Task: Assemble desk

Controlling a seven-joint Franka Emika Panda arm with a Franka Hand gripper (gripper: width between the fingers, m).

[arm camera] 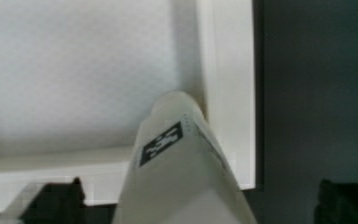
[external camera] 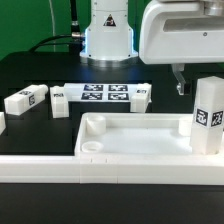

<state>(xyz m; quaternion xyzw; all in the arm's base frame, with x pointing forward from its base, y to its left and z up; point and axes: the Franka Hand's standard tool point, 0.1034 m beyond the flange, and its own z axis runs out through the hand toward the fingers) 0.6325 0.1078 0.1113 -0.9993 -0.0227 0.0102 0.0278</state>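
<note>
The desk top [external camera: 140, 140] lies rim-up on the black counter [external camera: 40, 70], near 6 o'clock in the exterior view. One leg [external camera: 207, 115] stands upright at its corner near 3 o'clock and seems seated in a socket. The gripper [external camera: 180, 84] hangs close by it, jaws wide and holding nothing. A loose leg [external camera: 27, 100] lies near 9 o'clock, so I judge most of the assembly is not yet done.

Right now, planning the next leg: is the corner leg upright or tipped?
Upright: the leg stands vertical at the desk top's corner, sides straight.
</note>
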